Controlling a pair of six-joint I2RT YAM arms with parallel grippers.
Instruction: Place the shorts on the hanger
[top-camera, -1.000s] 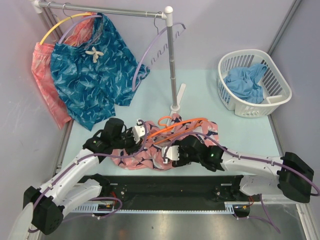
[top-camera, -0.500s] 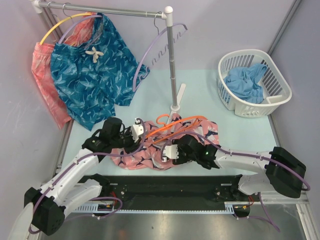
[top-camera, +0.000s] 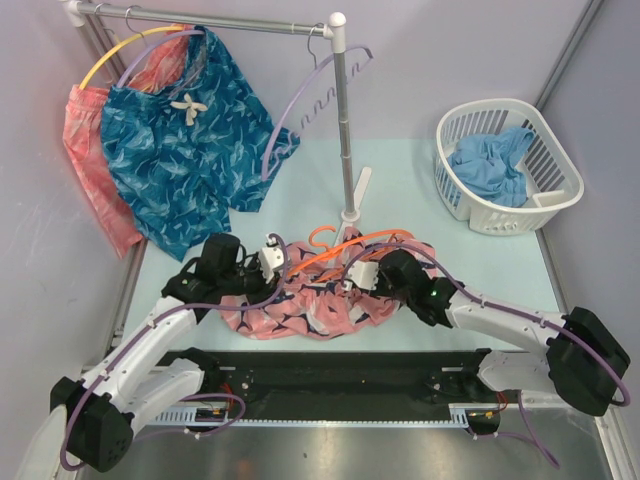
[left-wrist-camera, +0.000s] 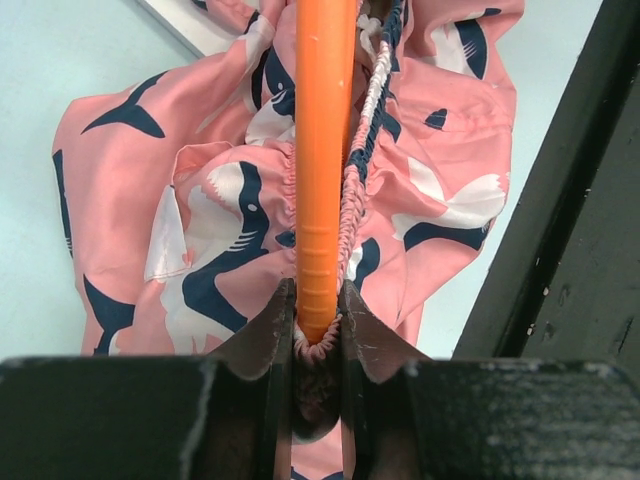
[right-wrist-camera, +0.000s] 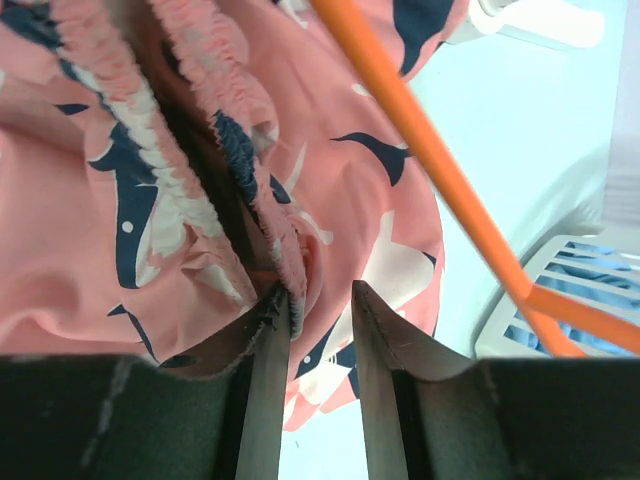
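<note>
**Top view:** The shorts (top-camera: 300, 312) lie crumpled on the pale surface (top-camera: 470, 265). They sit at 6 o'clock from the foot of the clothes rack (top-camera: 345, 130), between my left arm (top-camera: 150, 340) and my right arm (top-camera: 500, 320). The hanger (top-camera: 365, 243) rests on their far side, its bar slanting from 8 o'clock up to 2 o'clock and its hook near the rack's foot. My left jaws meet the heap at its 10 o'clock side and my right jaws at its 2 o'clock side. At 10 o'clock in the frame, teal-blue shorts (top-camera: 180, 160) and a coral garment (top-camera: 85, 150) hang from the rail, with a yellow hanger (top-camera: 110, 55) arching above them. A lavender hanger (top-camera: 300, 100) hangs beside the pole. At 2 o'clock a white basket (top-camera: 452, 125) holds a blue cloth (top-camera: 490, 165).

**Left wrist:** My left jaws are clamped on the end of the hanger, and the orange bar runs straight up to 12 o'clock. A bunch of the gathered waistband is pinched under it in the same grip. The printed fabric spreads out toward 9 o'clock and 2 o'clock over the surface.

**Right wrist:** My right jaws stand partly apart and clamp nothing. The ruffled waistband edge comes down from 11 o'clock and ends between the tips. It touches the finger on the 9 o'clock side and leaves a gap to the other. The hanger's bar crosses from 12 o'clock to 4 o'clock, clear of these jaws, and the basket shows at 4 o'clock.
</note>
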